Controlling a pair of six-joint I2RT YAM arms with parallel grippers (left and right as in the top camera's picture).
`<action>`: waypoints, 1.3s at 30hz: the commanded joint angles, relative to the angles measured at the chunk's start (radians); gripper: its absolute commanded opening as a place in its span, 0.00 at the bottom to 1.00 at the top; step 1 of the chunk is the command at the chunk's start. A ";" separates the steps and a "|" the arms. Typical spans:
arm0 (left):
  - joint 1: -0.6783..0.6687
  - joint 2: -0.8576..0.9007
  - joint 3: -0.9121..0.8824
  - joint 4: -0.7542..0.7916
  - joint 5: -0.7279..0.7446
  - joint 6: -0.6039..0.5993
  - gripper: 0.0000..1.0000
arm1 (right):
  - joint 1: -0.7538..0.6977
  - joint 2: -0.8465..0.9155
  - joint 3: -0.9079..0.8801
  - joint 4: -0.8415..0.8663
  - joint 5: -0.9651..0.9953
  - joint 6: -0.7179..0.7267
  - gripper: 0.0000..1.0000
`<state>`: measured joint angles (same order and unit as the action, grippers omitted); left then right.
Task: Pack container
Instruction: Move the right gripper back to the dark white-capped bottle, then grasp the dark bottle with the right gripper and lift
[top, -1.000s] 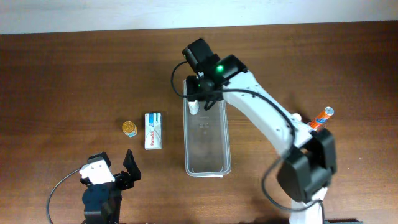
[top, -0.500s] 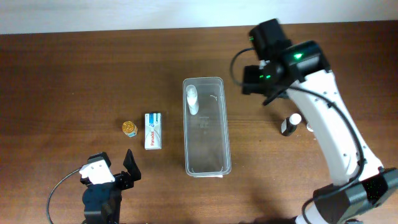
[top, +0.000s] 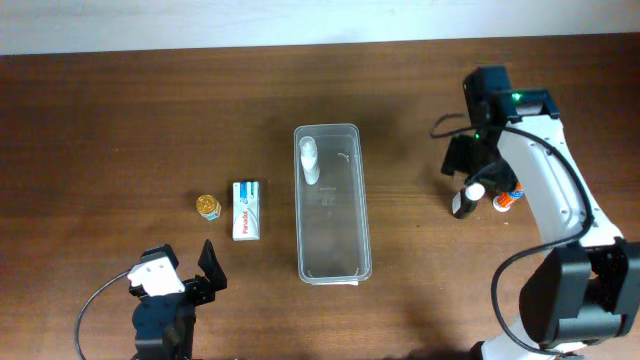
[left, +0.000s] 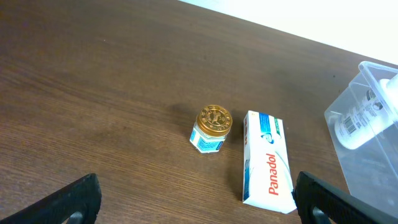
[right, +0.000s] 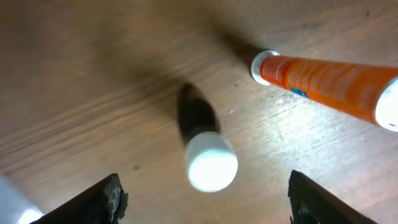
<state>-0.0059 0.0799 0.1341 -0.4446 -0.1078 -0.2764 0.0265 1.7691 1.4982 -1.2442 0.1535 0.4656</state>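
Observation:
The container (top: 335, 240) is a long clear plastic bin at the table's middle. A white bottle (top: 310, 160) stands in its far end. My right gripper (top: 472, 175) is open and empty, just above a dark bottle with a white cap (top: 462, 204) that stands upright. In the right wrist view the cap (right: 211, 165) sits between the open fingers (right: 205, 205), with an orange tube (right: 329, 81) standing beyond it. My left gripper (top: 185, 270) is open and empty at the front left.
A gold-lidded jar (top: 207, 206) and a Panadol box (top: 247, 209) sit left of the bin. They also show in the left wrist view: jar (left: 211, 127), box (left: 267, 162), bin corner (left: 373, 155). The orange tube (top: 508, 198) stands right of the dark bottle.
My right arm has left the bin's far end, with the white bottle standing inside, and swung right to above the dark bottle. The left arm has not moved.

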 joint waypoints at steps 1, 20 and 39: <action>0.004 -0.007 -0.005 0.002 0.007 0.002 0.99 | -0.020 0.005 -0.091 0.051 0.011 -0.011 0.77; 0.004 -0.007 -0.005 0.003 0.007 0.002 0.99 | -0.022 0.005 -0.151 0.149 -0.010 -0.092 0.57; 0.004 -0.007 -0.005 0.002 0.007 0.002 0.99 | -0.022 0.003 -0.138 0.149 -0.011 -0.095 0.24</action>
<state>-0.0059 0.0799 0.1341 -0.4446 -0.1078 -0.2764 0.0105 1.7721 1.3514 -1.0946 0.1272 0.3676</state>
